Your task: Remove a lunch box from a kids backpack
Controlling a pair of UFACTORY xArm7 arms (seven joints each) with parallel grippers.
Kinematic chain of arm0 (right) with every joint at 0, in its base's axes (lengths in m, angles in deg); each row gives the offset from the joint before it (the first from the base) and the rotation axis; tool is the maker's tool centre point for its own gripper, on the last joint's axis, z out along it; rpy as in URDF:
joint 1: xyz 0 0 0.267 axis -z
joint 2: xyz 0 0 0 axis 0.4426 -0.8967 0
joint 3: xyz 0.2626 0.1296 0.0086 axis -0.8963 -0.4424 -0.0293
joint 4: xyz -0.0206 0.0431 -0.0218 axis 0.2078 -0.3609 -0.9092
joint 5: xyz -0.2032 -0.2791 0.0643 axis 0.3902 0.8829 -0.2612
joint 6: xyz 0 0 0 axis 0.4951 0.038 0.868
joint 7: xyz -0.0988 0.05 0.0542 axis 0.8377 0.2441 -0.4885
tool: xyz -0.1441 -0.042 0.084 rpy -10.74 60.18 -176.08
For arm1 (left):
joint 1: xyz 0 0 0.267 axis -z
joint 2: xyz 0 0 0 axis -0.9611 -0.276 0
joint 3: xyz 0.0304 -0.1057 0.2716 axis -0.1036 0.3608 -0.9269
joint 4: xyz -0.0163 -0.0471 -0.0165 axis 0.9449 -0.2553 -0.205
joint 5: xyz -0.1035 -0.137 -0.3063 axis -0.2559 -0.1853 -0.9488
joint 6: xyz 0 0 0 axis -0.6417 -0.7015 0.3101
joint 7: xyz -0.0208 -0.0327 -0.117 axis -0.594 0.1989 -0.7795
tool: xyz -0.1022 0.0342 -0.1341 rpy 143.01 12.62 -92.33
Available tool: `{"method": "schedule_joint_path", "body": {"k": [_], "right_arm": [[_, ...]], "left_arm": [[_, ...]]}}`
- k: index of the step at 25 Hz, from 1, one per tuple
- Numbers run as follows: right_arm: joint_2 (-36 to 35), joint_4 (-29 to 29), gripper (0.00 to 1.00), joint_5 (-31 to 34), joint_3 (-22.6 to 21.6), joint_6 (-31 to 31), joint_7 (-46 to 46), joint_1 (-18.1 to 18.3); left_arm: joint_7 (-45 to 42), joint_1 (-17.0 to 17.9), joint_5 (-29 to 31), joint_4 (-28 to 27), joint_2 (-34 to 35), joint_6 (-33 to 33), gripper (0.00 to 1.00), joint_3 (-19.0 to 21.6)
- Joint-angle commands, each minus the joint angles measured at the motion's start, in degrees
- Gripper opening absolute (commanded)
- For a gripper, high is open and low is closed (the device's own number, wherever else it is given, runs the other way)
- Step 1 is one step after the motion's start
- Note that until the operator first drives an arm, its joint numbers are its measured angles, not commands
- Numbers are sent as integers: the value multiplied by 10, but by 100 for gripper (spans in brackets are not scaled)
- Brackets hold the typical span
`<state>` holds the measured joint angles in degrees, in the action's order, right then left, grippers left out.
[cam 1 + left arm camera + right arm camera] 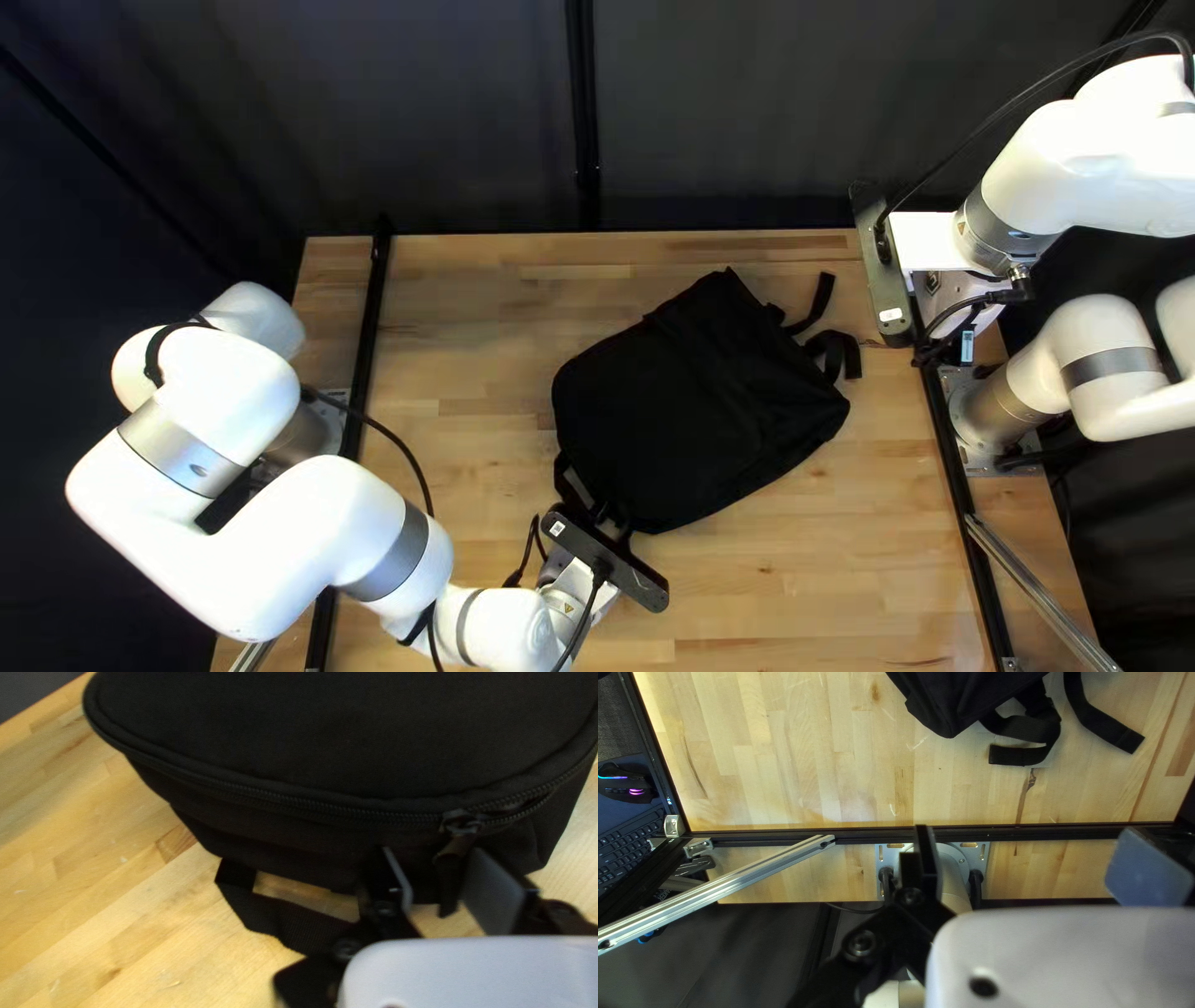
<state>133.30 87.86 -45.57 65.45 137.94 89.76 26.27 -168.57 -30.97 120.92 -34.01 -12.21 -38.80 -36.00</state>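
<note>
My left gripper [580, 588] sits low by the backpack [697, 398], spread astride the zipper pull [448, 883]!
Right gripper [942, 299] hangs above the table's [473, 373] right edge, fingers wide apart.

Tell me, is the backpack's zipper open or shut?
The zipper is partly open: its teeth part on one side of the pull and meet on the other.
</note>
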Motion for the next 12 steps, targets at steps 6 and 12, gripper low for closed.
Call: {"method": "schedule_joint_path", "body": {"k": [6, 12], "right_arm": [[0, 0, 100, 0, 0, 0, 0, 0], [0, 0, 100, 0, 0, 0, 0, 0]], "left_arm": [[0, 6, -6, -4, -5, -9, 0, 4], [-1, 2, -10, 10, 16, 0, 0, 6]]}}
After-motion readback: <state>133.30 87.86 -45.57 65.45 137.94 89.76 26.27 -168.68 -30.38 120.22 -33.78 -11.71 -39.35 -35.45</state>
